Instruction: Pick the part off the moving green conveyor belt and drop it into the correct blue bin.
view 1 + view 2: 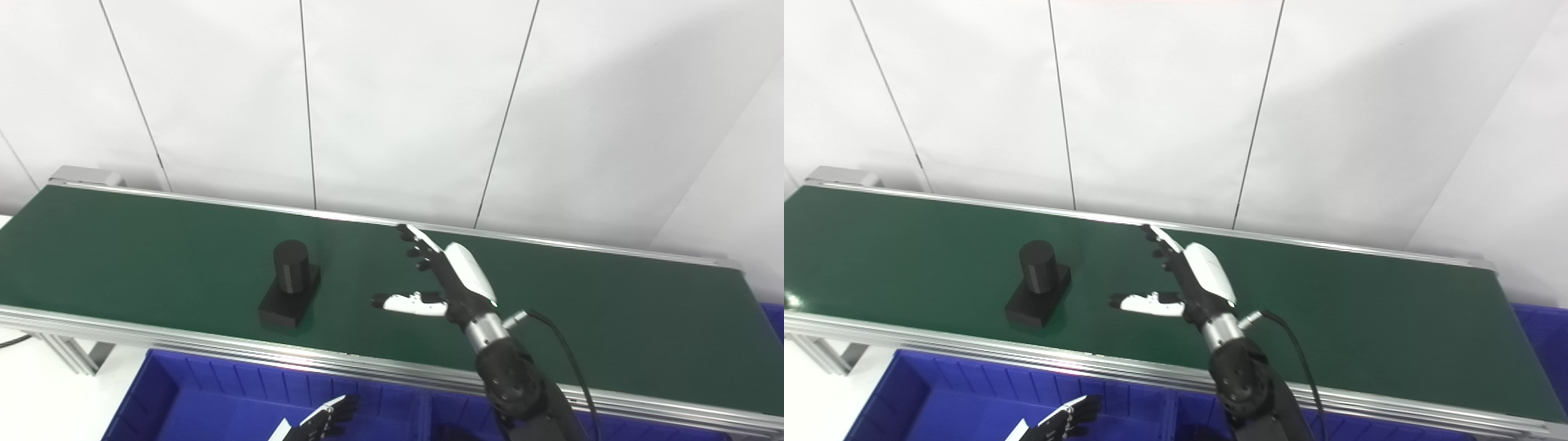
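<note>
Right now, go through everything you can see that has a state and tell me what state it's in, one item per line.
Black part: upright on the belt, free, nothing touching it.
Green conveyor belt: carrying only the black part.
Right hand: open over the belt, fingers spread, holding nothing, apart from the part.
Left hand: low over the blue bin, holding nothing that shows, mostly out of frame.
Blue bin: a dark object shows in it at the bottom edge.

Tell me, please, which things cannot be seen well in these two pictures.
- Left hand: cut off by the bottom edge in both views, so its grip cannot be told.
- Blue bin: mostly below the bottom edge; part hidden by the right hand's arm.
- Another blue bin: cut off at the right edge.
- Black part: its far side faces away.
- Belt motion: one moment shows none.
- Right hand: open, fully visible.
</note>
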{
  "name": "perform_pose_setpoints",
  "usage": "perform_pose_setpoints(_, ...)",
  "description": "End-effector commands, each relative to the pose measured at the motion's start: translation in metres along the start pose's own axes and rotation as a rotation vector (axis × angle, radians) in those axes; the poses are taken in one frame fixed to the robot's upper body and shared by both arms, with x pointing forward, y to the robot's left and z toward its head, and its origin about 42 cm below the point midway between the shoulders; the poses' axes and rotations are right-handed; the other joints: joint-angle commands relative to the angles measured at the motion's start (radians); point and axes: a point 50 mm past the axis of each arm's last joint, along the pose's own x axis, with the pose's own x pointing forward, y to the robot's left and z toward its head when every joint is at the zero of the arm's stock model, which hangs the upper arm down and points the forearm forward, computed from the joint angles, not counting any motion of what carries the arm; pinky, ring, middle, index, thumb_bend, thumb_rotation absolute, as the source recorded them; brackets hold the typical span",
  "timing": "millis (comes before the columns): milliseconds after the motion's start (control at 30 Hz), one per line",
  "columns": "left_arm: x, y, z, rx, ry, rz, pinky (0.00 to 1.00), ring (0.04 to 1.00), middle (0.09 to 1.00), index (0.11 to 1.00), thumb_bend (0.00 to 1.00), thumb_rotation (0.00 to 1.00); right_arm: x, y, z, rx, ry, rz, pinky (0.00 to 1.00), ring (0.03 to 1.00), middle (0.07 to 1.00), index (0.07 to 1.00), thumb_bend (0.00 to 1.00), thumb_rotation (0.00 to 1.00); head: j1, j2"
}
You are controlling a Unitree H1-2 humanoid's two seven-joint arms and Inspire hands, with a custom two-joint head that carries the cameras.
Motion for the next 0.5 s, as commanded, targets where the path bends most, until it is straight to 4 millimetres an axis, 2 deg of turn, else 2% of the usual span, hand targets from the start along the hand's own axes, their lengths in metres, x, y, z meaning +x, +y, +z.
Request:
perform_pose_setpoints(0, 0.006, 0.004, 0.012, 0.012, -0.077, 0.013, 0.83, 0.874, 0.884, 0.868, 0.92, 0.44, 0.02, -0.009, 0.022, -0.013, -0.065, -0.046, 0.69, 0.821, 0.893, 0.914, 0.85, 0.59, 0.0, 0.001)
perform_pose_setpoints(233, 0.005, 0.003, 0.013, 0.015, -0.08, 0.017, 0.81, 0.865, 0.877, 0.867, 0.91, 0.44, 0.048, 0.003, 0.025, -0.007, -0.053, -0.027, 0.7, 0.828, 0.897, 0.915, 0.87, 0.57, -0.003, 0.003)
perform_pose_setpoints(333, 0.006, 0.001, 0.013, 0.013, -0.078, 0.024, 0.81, 0.86, 0.872, 0.862, 0.92, 0.45, 0.059, 0.007, 0.025, -0.012, -0.047, -0.019, 0.75, 0.848, 0.897, 0.912, 0.88, 0.57, 0.001, 0.003)
perform_pose_setpoints(467, 0.006, -0.001, 0.013, 0.024, -0.081, 0.027, 0.81, 0.857, 0.868, 0.863, 0.92, 0.46, 0.074, 0.014, 0.026, -0.041, -0.024, -0.011, 0.74, 0.841, 0.892, 0.91, 0.89, 0.56, 0.005, 0.006)
